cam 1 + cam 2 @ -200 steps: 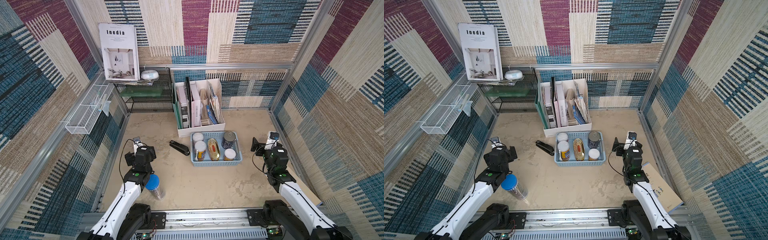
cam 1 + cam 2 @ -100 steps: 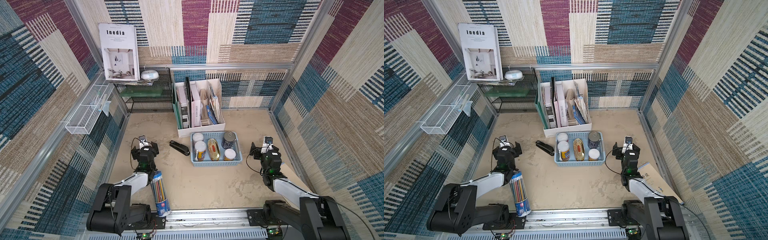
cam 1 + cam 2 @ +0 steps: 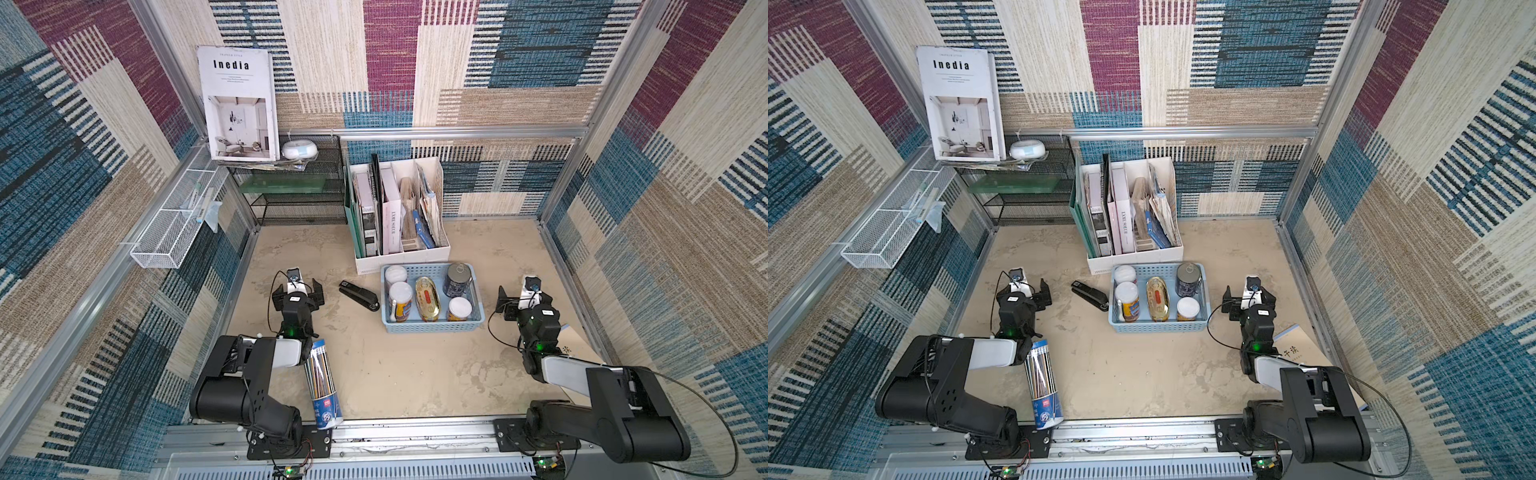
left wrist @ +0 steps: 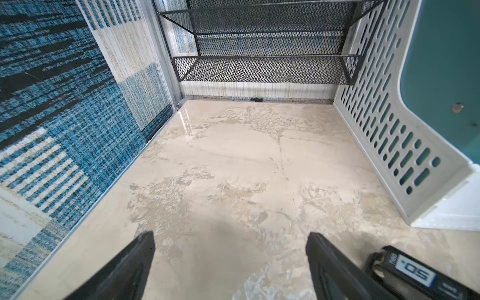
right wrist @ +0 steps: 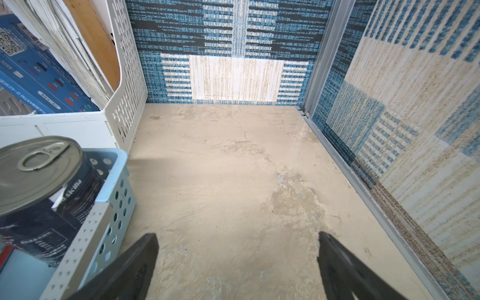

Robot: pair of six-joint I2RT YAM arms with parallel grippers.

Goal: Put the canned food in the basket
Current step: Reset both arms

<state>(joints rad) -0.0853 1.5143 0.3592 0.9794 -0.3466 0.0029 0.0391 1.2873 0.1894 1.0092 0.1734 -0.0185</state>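
Centrally, oval gold tin [image 3: 428,298] flat in basket [image 3: 432,327], long axis front-to-back

free: floor [image 3: 415,374] nr side of basket [image 3: 432,328] | obst: stapler [image 3: 359,294] just beside, organiser [image 3: 403,259] close behind

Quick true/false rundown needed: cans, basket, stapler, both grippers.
1. The dark pull-tab can and the oval gold tin are both in the blue basket. True.
2. The left gripper grips the pencil tube. False: it is open and empty, and the tube is free on the table.
3. The stapler lies inside the basket. False: it is on the table beside it.
4. The right gripper is open and empty. True.
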